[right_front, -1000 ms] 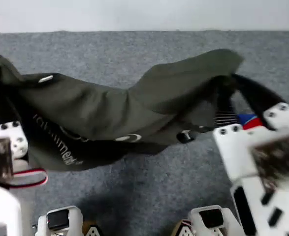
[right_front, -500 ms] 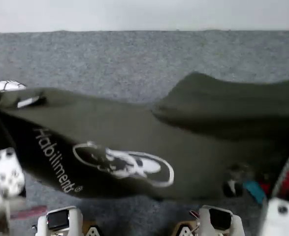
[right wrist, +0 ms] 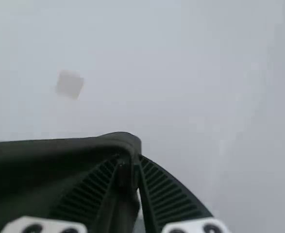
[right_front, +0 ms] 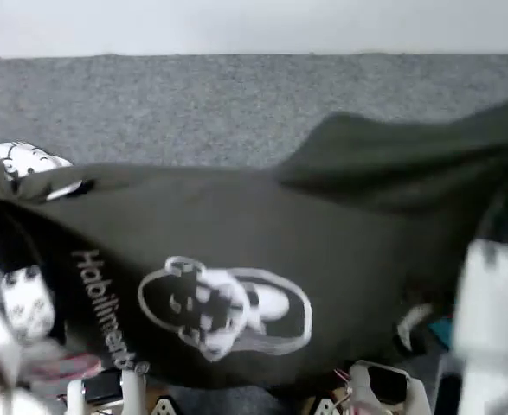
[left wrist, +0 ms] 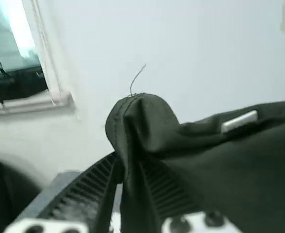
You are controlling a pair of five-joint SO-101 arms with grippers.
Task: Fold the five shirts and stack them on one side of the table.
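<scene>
The dark olive shirt (right_front: 236,251) hangs stretched wide between the two arms, held up above the table (right_front: 193,104), its white print (right_front: 228,307) facing the high camera. A second ago it was bunched and sagging, with the print mostly folded away. Now the cloth is pulled out flat, the print sits lower and larger than half a second ago, and the right arm (right_front: 496,328) has shifted out to the right border.

The left gripper (left wrist: 127,165) is clamped on a pinched ridge of the shirt (left wrist: 220,165) near a white label (left wrist: 237,121). The right gripper (right wrist: 130,167) is likewise closed on a folded edge of the shirt (right wrist: 45,170).

In the high view, the shirt's near hem drapes in front of the arm bases (right_front: 383,389), and its right side runs past the border. At the left, the collar end lies just beside a white patterned cloth (right_front: 20,160) on the table. Beyond the shirt's far edge, a broad band of grey table reaches back to the white wall (right_front: 254,26).
</scene>
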